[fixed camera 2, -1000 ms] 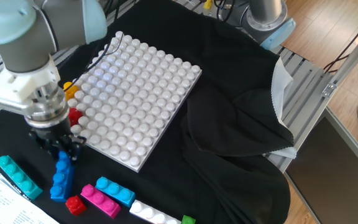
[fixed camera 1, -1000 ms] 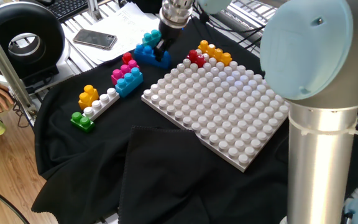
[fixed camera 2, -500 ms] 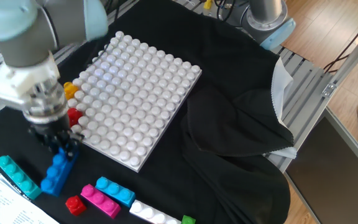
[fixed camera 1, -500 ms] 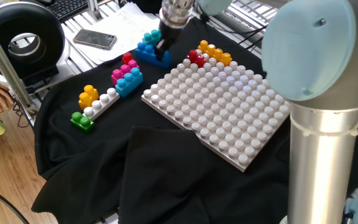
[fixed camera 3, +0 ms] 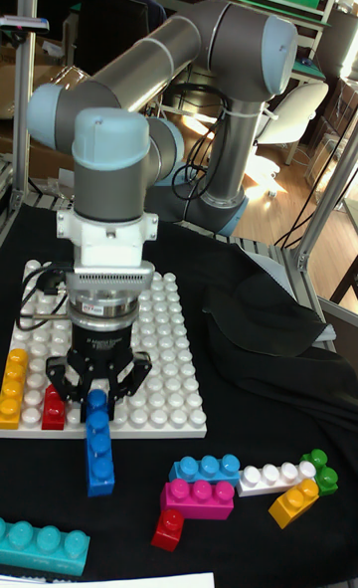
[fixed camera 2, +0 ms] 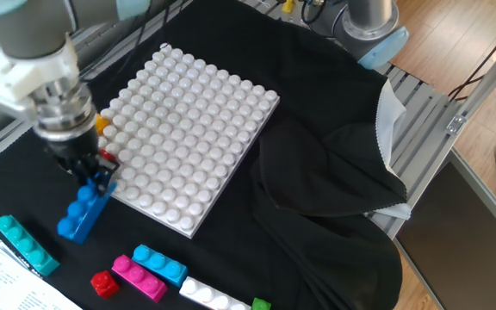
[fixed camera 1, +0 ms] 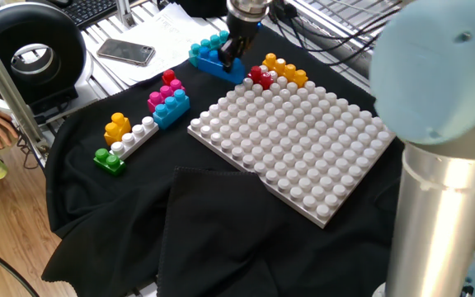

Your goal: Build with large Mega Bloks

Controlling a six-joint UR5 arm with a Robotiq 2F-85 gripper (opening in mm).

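Your gripper (fixed camera 3: 96, 396) is clamped on one end of the blue brick (fixed camera 3: 98, 447), holding it tilted above the black cloth (fixed camera 2: 317, 207) (just beside the white baseplate (fixed camera 2: 188, 129)).

A grey UR5 arm (fixed camera 3: 149, 61) with pale blue joint caps. White wrist flange, black gripper (fixed camera 3: 97, 381), black cables.

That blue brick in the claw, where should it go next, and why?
Probably sideways, over the white baseplate. The gripper grips the blue brick by one end, tilted and off the cloth, beside the plate's edge near the red brick. It needs to be above the studs before pressing down.
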